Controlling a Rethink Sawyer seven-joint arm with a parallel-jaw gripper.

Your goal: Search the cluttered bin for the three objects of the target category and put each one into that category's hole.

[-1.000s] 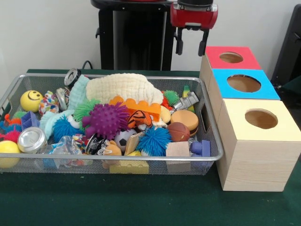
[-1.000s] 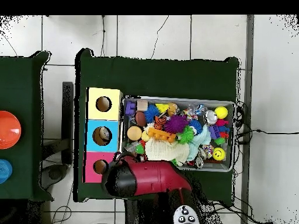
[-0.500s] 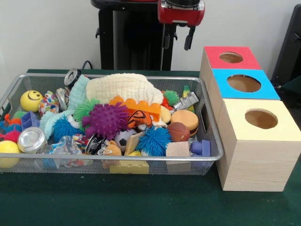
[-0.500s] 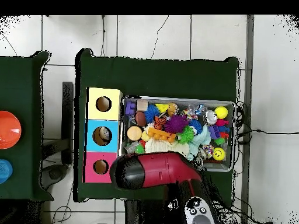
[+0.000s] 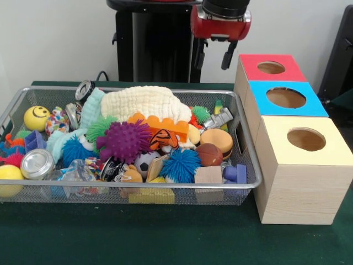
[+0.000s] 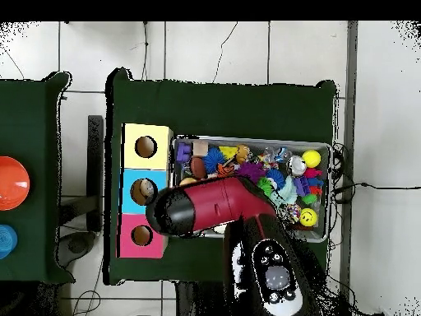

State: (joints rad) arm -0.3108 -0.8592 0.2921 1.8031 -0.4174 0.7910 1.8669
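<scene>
My hand (image 5: 214,53), open and empty, has swung back from the boxes (image 5: 295,142) toward the bin's (image 5: 247,157) far right corner, so another search begins.

A plain pale wall (image 5: 60,38) stands behind a table with a dark green cloth (image 5: 165,237). From overhead, the floor (image 6: 214,49) is pale tile with dark grout lines, cables trailing across it. A 2nd green-topped table (image 6: 25,107) stands alongside.
</scene>
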